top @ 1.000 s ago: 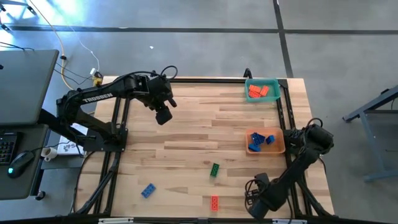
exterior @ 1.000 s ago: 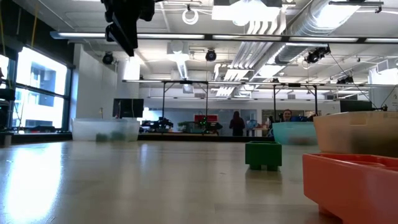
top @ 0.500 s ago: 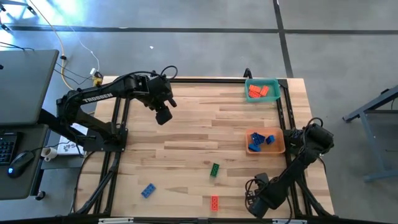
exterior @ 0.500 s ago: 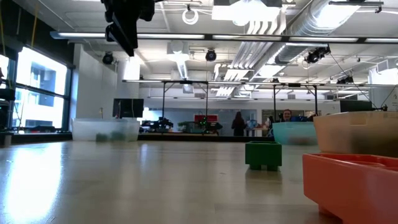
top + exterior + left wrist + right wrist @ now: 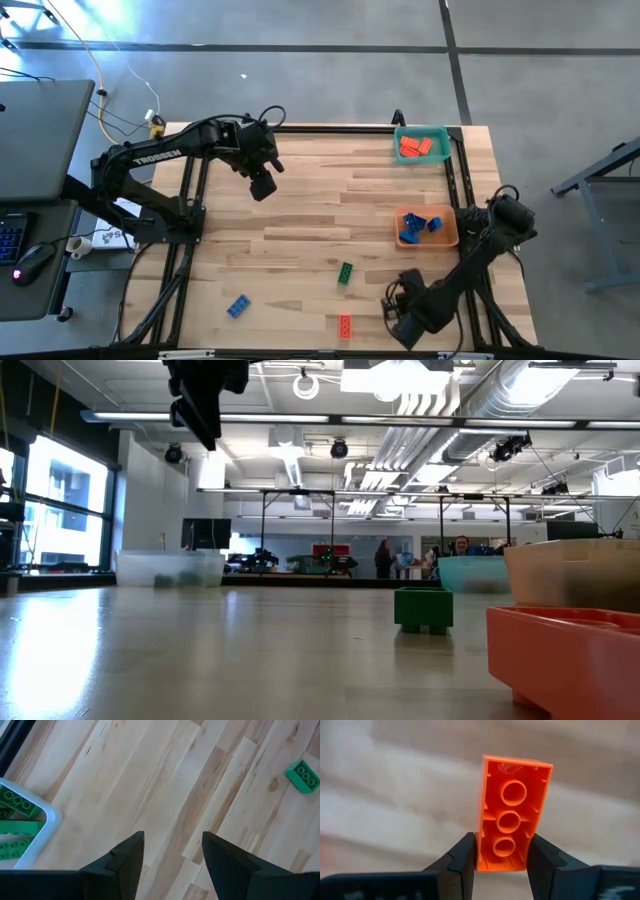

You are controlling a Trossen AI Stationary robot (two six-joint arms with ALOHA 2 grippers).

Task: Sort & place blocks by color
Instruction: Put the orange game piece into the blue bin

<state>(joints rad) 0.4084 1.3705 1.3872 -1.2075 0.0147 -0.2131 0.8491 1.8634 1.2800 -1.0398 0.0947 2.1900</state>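
Note:
My right gripper [image 5: 403, 322] is near the table's near edge, right of centre, shut on a red-orange brick [image 5: 512, 805]; in the high view the gripper hides that brick. My left gripper [image 5: 262, 186] hovers open, high over the table's far left part, beside a clear tray [image 5: 30, 815] of green bricks. Loose on the wood lie a red brick [image 5: 345, 325], a green brick [image 5: 345, 272] with its hollow side up, and a blue brick [image 5: 237, 306]. The teal tray [image 5: 421, 145] holds red bricks and the orange tray [image 5: 428, 228] blue ones. My right gripper pinches the red-orange brick between its two fingers [image 5: 465, 855], across the narrow width at one end [image 5: 490, 850]. The hollow underside with its three tubes faces the wrist camera, and the brick's length runs on beyond the fingertips. The table behind it is blurred.
A black frame runs along the table's left and right edges. In the low view the loose red brick [image 5: 565, 655] sits close to the camera, with the green brick [image 5: 423, 608] behind it. Bare wood lies across the table's middle. People show in the room beyond the far edge.
My right arm has shifted a little toward the table's left along the near edge, with its gripper now shut. The loose bricks and the trays lie as before.

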